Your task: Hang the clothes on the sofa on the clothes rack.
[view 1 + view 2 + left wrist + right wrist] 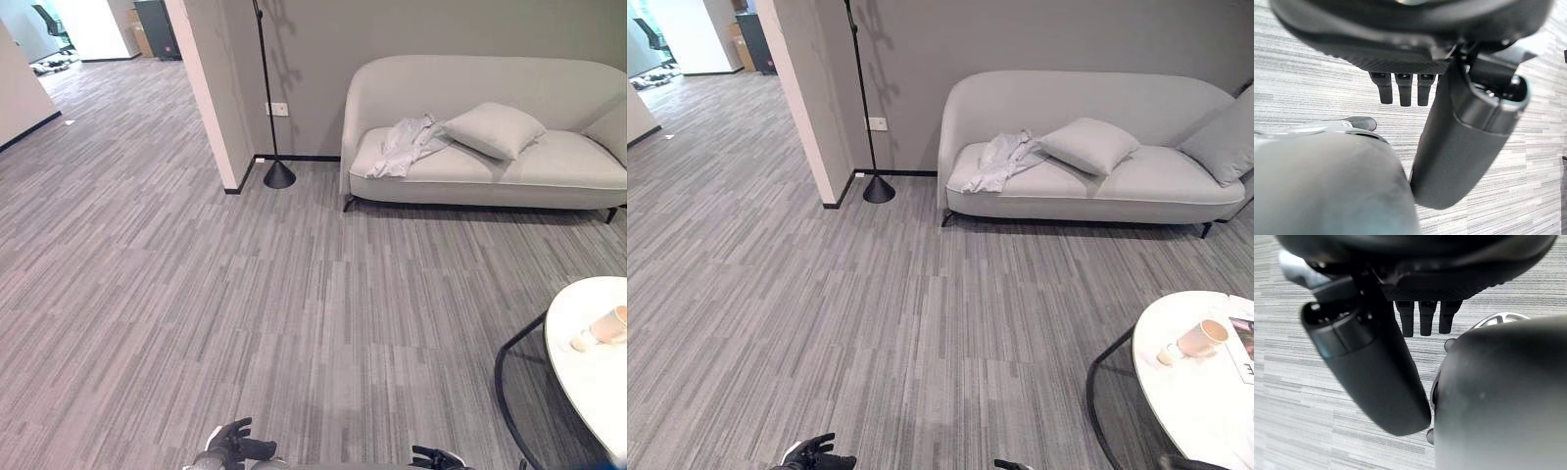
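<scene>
The clothes (407, 145) lie crumpled on the sofa (490, 117) seat, at its end nearer the floor lamp (277, 171) and just beside a cushion (495, 129), while the left hand (230, 446) and right hand (436, 457) hang relaxed and empty, well short of the sofa.

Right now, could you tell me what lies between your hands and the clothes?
Only bare carpet, in the left eye view, between the left hand, the right hand and the clothes.

Office lounge: grey carpet tiles (196, 294), sofa (490, 147), floor lamp (278, 174), side table (588, 362).
</scene>
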